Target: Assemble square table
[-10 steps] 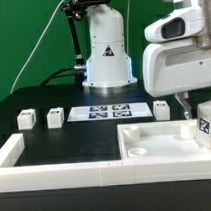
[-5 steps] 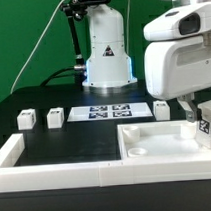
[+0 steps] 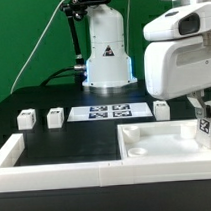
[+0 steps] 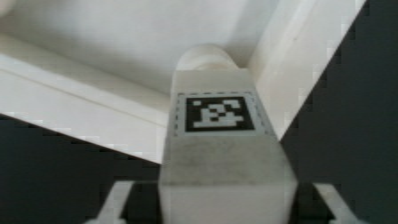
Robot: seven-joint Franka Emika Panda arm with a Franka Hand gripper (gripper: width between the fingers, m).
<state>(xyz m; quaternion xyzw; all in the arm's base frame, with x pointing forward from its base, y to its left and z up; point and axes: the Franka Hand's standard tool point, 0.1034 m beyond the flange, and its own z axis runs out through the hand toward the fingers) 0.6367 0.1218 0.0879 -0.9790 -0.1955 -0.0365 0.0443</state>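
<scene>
The square table's white top (image 3: 155, 141) lies at the exterior view's right, with raised edges and round sockets. A white tagged leg (image 3: 207, 126) stands slightly tilted over its near right corner. My gripper (image 3: 203, 116) comes down on that leg from above, its fingers closed in on the leg's two sides. In the wrist view the leg (image 4: 217, 150) fills the space between the fingers (image 4: 125, 202), with the gripper (image 4: 217, 206) around its near end and the table top (image 4: 107, 50) behind it. Three more legs (image 3: 27, 119), (image 3: 56, 116), (image 3: 161, 109) stand loose on the black table.
The marker board (image 3: 112, 112) lies flat between the loose legs. A long low white border wall (image 3: 57, 176) runs along the front and up the exterior view's left. The arm's white base (image 3: 106, 53) rises behind the board.
The fingers have closed in from wide open onto the leg. The leg has tilted and shifted slightly. The arm has moved a little.
</scene>
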